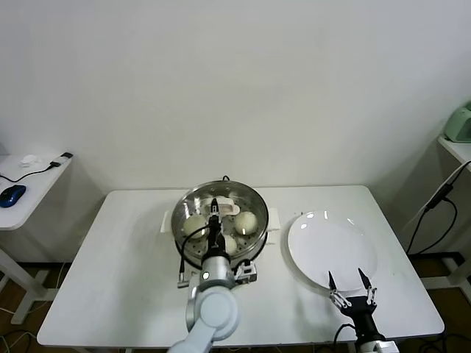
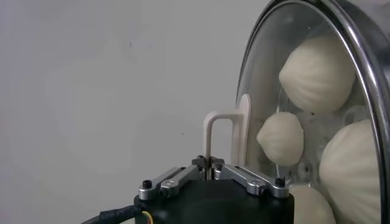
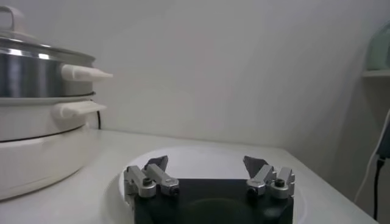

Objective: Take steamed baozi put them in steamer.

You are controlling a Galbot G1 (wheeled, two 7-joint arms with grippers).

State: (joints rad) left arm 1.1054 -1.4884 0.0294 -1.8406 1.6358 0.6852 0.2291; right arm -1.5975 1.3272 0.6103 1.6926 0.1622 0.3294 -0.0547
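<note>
On the left half of the white table [image 1: 110,279], the steamer [image 1: 176,220] is seen with its glass lid [image 2: 262,91] resting on it. Four steamed baozi [image 2: 317,73] can be made out through the glass, lying on the tray inside. The left gripper [image 2: 210,163] is held directly above the pot, and its fingers are pressed together on the lid handle [image 2: 219,128], a pale upright loop. The buns lie just below and beyond the pinched handle, apart from the fingers and separated from them by the glass.

Further right, the white plate [image 1: 331,250] is seen bare beside the steamer. The right gripper [image 1: 352,278] is parked at the plate's near edge with its fingers spread and nothing between them.

The loading step is judged to be finished, since no bun is left on the plate. The covering of the pot appears to be in hand. For the next move, a release of the handle and a straight drawing back of the left arm would be called for, so that the lid is not dragged off its seat.
</note>
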